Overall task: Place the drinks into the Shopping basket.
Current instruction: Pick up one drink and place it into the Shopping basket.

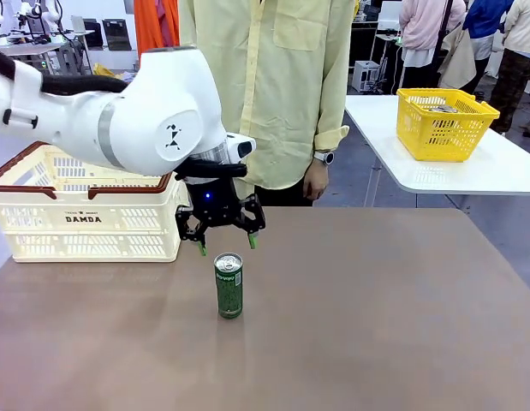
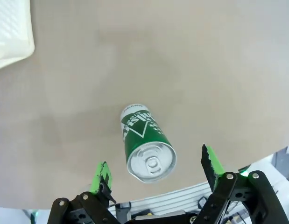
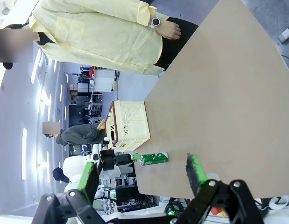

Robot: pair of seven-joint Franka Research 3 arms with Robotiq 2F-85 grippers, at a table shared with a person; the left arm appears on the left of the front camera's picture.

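Note:
One green drink can (image 1: 229, 286) with a silver top stands upright on the brown table, left of centre. My left gripper (image 1: 227, 241) hangs open just above it, fingers to either side of the can's top and clear of it. From the left wrist camera the can (image 2: 146, 143) sits between and beyond the green fingertips (image 2: 100, 176). The cream Shopping basket (image 1: 85, 224), marked DAMDA, stands at the table's far left; what it holds is hidden. My right gripper (image 3: 142, 176) is open and holds nothing, far from the can (image 3: 154, 158) and the basket (image 3: 130, 122).
A person in a pale yellow shirt (image 1: 273, 86) stands at the far edge, one hand (image 1: 315, 180) hanging by the table. A yellow mesh basket (image 1: 443, 123) rests on a white side table (image 1: 470, 171) at the right.

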